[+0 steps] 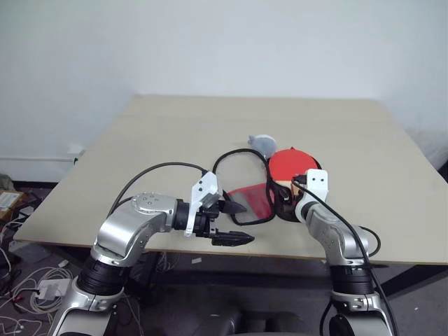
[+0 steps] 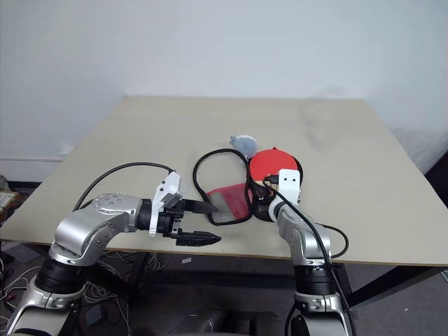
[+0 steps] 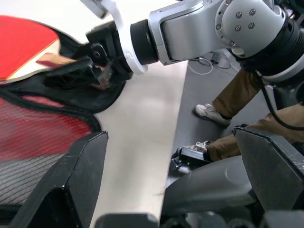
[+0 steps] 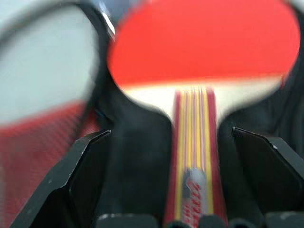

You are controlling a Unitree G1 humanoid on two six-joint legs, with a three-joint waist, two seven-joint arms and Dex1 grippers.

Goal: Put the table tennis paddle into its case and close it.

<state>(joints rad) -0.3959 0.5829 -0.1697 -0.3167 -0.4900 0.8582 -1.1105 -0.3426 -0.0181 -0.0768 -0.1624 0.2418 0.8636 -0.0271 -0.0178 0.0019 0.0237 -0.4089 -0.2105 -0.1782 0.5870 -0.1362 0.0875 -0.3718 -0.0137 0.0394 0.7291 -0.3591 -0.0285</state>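
Round red rubber paddle (image 1: 290, 164) w/ striped wood handle lies on soft case (image 1: 253, 199) (black lining); both grippers (image 1: 234, 222) (image 3: 71, 71) spread.

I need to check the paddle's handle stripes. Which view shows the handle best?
The right wrist view: the handle runs up the middle, stripes visible. The left wrist view shows a short piece beside the right gripper; the eye views mostly hide it.

Silver metal arms (image 1: 133, 227) with black joint rings, white wrist brackets (image 1: 205, 190), black two-finger grippers, and looping black cables (image 1: 157, 170).
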